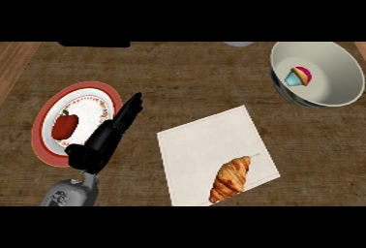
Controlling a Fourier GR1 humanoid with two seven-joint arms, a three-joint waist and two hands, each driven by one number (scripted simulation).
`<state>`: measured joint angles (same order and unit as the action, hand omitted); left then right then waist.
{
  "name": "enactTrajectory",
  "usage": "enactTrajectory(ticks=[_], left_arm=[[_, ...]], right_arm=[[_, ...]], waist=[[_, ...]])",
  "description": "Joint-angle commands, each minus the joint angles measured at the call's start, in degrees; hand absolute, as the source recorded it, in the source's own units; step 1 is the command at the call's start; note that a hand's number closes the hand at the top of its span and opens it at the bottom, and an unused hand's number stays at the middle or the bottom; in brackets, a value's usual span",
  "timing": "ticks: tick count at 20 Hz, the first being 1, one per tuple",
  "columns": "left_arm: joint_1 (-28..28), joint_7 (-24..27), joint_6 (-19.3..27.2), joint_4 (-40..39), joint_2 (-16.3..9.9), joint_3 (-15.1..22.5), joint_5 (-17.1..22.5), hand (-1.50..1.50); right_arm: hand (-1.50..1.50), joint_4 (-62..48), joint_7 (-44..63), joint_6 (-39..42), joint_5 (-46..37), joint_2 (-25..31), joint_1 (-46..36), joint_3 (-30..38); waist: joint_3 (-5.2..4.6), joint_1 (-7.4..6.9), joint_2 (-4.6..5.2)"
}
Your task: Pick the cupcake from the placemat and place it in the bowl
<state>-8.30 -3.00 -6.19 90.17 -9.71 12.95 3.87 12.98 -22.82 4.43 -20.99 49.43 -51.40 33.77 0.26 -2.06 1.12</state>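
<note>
Left hand (107, 138) is poking up from the bottom edge, fingers straight and holding nothing, overlapping the red-rimmed plate (50, 150) with its red pepper (64, 127). Croissant (230, 178) is sitting on the placemat (200, 145). Cupcake (298, 76) is lying inside the bowl (336, 53).

Only one view on my feed: head camera, looking steeply down on counter (178, 82). Left forearm (71, 191) enters from lower edge. Frame spans plate (50, 145) at left to bowl (336, 53) at upper right, placemat (207, 145) mid-frame.
</note>
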Motion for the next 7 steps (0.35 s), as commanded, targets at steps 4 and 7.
enactTrajectory(ticks=[4,7], left_arm=[[-1.8,-1.5,-0.6,0.7,0.6,-0.3,0.8,0.0],[-0.8,-0.2,-0.6,0.7,0.2,-0.7,0.4,0.0]], right_arm=[[-1.5,-3.5,-7.0,6.3,2.4,5.2,6.7,3.0],[-1.5,-4.0,-7.1,12.6,3.2,9.5,7.0,3.8]], waist=[[0.2,-0.46,0.46],[0.23,-0.67,0.43]])
